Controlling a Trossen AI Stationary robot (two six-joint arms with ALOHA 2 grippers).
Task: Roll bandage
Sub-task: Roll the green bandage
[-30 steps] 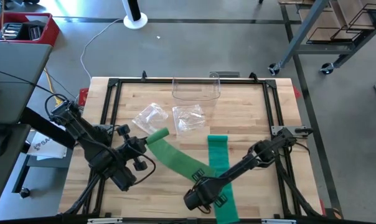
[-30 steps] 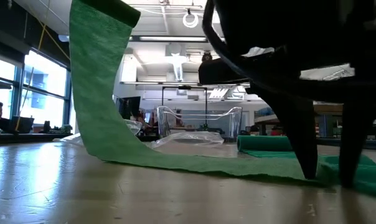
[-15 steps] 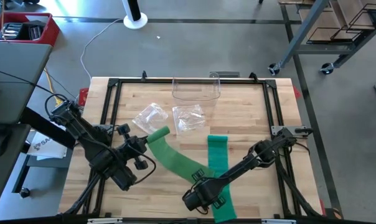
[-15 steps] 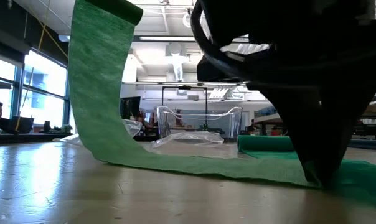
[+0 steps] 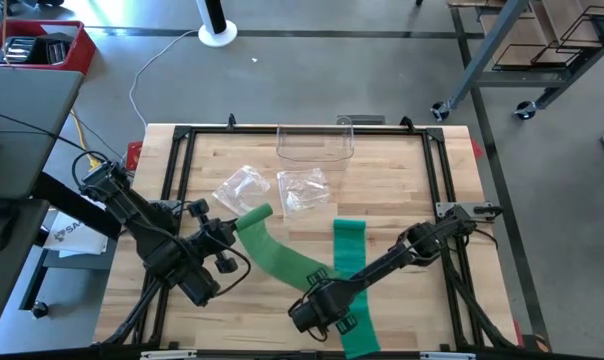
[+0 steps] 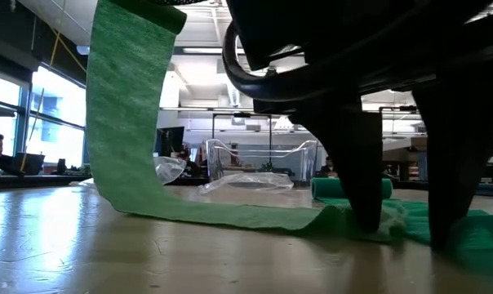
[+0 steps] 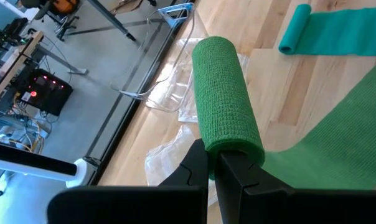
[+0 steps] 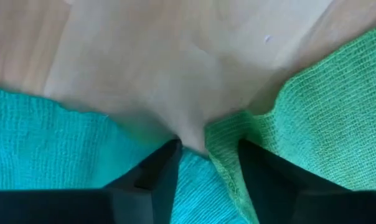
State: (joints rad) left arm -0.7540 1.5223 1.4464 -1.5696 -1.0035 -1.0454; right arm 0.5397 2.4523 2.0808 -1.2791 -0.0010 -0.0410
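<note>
While the left gripper still pinches the green roll, the spread right gripper has bunched the bandage.

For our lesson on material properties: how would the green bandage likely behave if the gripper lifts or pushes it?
Probably floppy: the green bandage hangs in a curve from the left gripper to the table. It likely bunches when pushed, since it wrinkles at the right gripper. The rolled end looks apt to roll.

Wooden table with a clear plastic container at its far edge; two crumpled clear plastic bags nearer centre. Red bin and white cable on the floor beyond.
</note>
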